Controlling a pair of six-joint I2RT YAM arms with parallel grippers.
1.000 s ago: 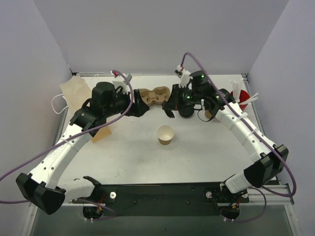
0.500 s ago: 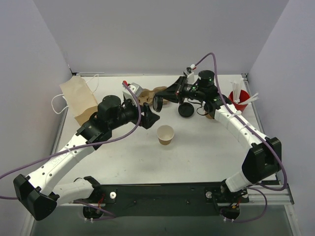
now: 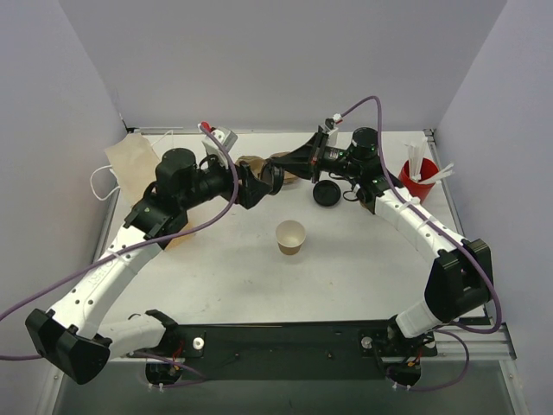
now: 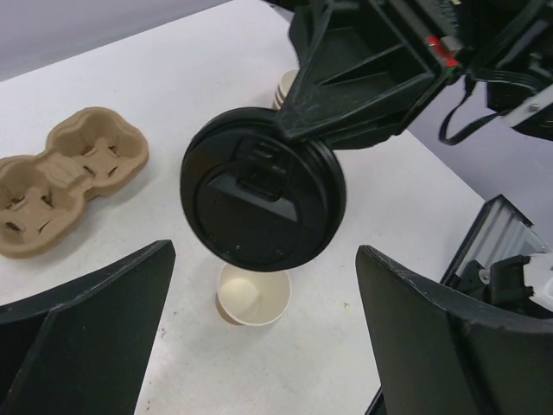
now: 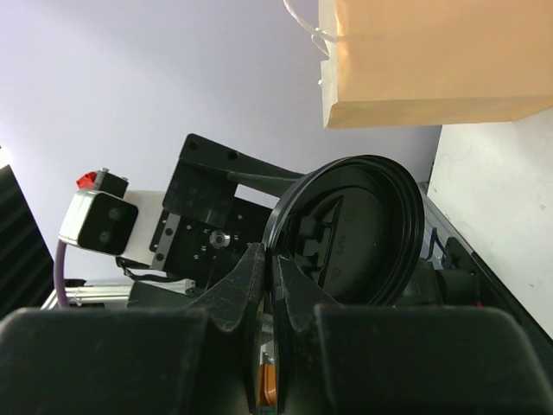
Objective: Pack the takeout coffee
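Locate the kraft paper cup (image 3: pixel 291 237) upright on the white table (image 3: pixel 225 277), near mid-table, between the two arms and touching neither. Identify by tan-brown tapered wall, rolled rim, open mouth and pale cream interior, visible down to the base in the left wrist view. Find the black lid (image 4: pixel 263 199) off the cup, held in the air on the far side of it in the top view, near the moulded pulp carrier (image 4: pixel 65 177). Identify by round shape, glossy black plastic, raised outer rim and moulded rectangular sip recess near the centre. Note the right gripper (image 5: pixel 268 264) clamped on the rim of the black lid, both fingers pressed onto the edge, with the lid tilted nearly on edge. Note the left gripper (image 3: pixel 259 183) spread wide, gripping nothing, with fingers (image 4: pixel 95 320) flanking the lid on either side without contact. In the left wrist view, see the lid overlapping the cup mouth in the frame, well clear of it. Also on the table: second black lid (image 3: pixel 326 193) lying flat beside the right arm, red cup (image 3: pixel 417 180) at the right edge, brown paper bag (image 3: pixel 134 164) at far left, and stack of pale cups (image 4: pixel 283 85) partly hidden behind the held lid.
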